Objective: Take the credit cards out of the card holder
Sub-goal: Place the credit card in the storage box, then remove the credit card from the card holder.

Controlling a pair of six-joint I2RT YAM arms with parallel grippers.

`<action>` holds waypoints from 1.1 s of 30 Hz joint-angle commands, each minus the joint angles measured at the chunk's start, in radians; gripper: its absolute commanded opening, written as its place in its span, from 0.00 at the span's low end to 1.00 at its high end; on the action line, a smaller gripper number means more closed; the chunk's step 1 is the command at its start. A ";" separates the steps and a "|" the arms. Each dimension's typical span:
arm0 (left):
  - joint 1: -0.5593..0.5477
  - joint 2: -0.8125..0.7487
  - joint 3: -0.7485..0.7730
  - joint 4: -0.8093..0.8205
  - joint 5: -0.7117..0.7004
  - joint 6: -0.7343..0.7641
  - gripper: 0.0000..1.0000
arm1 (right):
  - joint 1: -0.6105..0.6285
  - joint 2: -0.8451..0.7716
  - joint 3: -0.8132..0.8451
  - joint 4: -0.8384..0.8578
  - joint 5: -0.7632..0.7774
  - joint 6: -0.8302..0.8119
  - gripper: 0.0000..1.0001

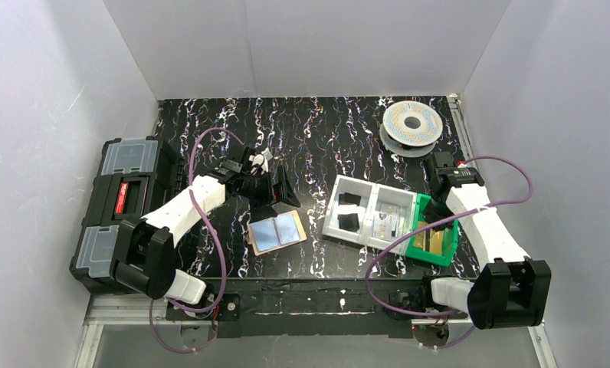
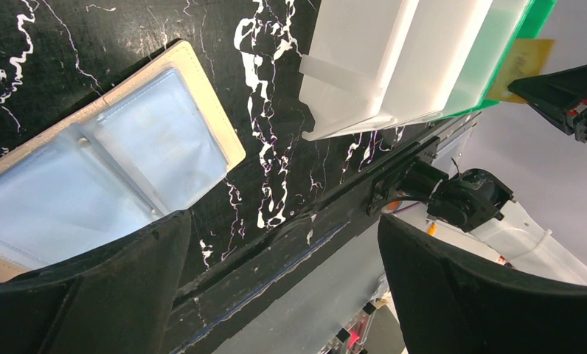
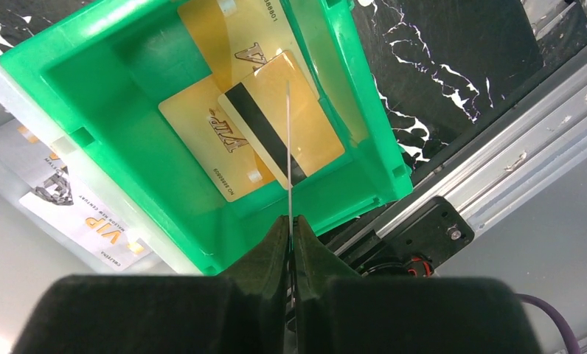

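The tan card holder (image 1: 277,232) lies open on the black marbled table. Both its panels show only pale blue lining under clear sleeves. My left gripper (image 1: 273,190) hovers just behind the holder, open and empty; in the left wrist view (image 2: 283,295) the holder (image 2: 217,122) lies to the left of my fingers. My right gripper (image 1: 432,224) is shut on a thin card (image 3: 289,147) seen edge-on, its colour hidden. It holds the card upright over the green bin (image 3: 128,155), which holds three gold VIP cards (image 3: 202,140).
A clear compartment tray (image 1: 340,230) stands beside the green bin (image 1: 449,249) and holds dark pieces and a white VIP card (image 3: 77,214). A black toolbox (image 1: 126,207) sits at the left edge. A filament spool (image 1: 411,126) is at the back right.
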 commanded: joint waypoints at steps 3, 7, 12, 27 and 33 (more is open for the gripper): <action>-0.005 0.007 -0.005 0.014 0.031 0.011 0.98 | -0.008 0.055 0.056 -0.003 0.024 -0.015 0.21; -0.005 0.016 -0.013 0.024 0.044 0.009 0.98 | -0.008 0.072 0.070 0.003 0.004 -0.011 0.33; -0.005 0.026 -0.023 0.032 0.050 0.007 0.98 | -0.008 0.064 0.111 0.009 -0.069 -0.027 0.42; -0.066 0.043 -0.030 -0.014 -0.190 -0.003 0.86 | 0.195 0.001 0.173 0.134 -0.338 0.025 0.72; -0.174 0.078 0.041 -0.101 -0.441 0.030 0.66 | 0.260 0.044 0.180 0.234 -0.398 0.028 0.72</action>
